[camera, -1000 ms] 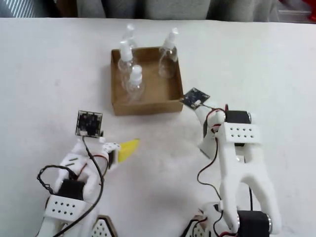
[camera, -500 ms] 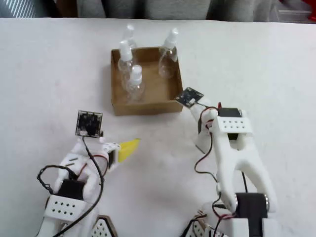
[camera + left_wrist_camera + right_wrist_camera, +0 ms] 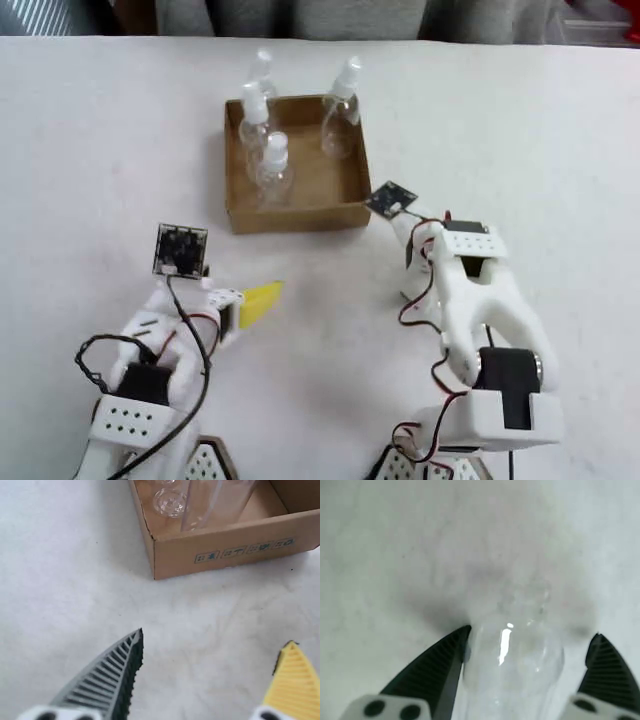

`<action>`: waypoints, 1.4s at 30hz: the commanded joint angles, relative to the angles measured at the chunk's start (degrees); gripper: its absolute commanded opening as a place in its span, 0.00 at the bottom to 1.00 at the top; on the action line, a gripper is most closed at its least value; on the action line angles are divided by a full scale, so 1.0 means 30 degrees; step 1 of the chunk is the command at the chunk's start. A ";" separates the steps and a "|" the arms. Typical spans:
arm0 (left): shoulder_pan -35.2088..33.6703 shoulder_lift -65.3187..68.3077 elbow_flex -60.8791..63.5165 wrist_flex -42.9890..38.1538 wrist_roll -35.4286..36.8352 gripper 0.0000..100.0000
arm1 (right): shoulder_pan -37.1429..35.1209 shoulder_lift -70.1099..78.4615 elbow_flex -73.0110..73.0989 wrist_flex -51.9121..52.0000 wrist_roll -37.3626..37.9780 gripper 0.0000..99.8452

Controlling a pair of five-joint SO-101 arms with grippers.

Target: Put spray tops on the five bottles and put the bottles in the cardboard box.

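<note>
From above, the brown cardboard box (image 3: 296,215) sits near the white table (image 3: 100,150)'s far edge holding four clear plastic spray bottles (image 3: 272,165); at my left wrist, my left gripper (image 3: 215,640) gapes open above bare table; at my right wrist, my right gripper (image 3: 531,634) stands open around another clear bottle (image 3: 512,665).

Surface (image 3: 520,110): plain white.
Box (image 3: 295,216): brown cardboard with a row of small blue print on one outer wall.
Bottles (image 3: 272,175): clear.
Spray tops (image 3: 273,148): white.
Left gripper (image 3: 215,637): one jaw yellow, the other dark grey, both ribbed.
Right gripper (image 3: 532,632): both jaws black and ribbed.
Arms (image 3: 470,290): white shells, black motors, red and black wires.
</note>
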 commanded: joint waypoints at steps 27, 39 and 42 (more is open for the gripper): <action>-0.0132 -0.0161 -0.0088 0.0088 -0.0264 0.40 | 0.9421 0.0249 -0.6799 0.6168 -0.8586 0.25; -0.0132 -0.0161 -0.0088 0.0117 -0.0264 0.40 | 1.1795 0.0454 -0.5744 0.4205 -0.7502 0.28; -0.0132 -0.0161 -0.0088 0.0147 -0.0264 0.40 | 1.1795 0.0454 -0.5597 0.3883 -0.6945 0.28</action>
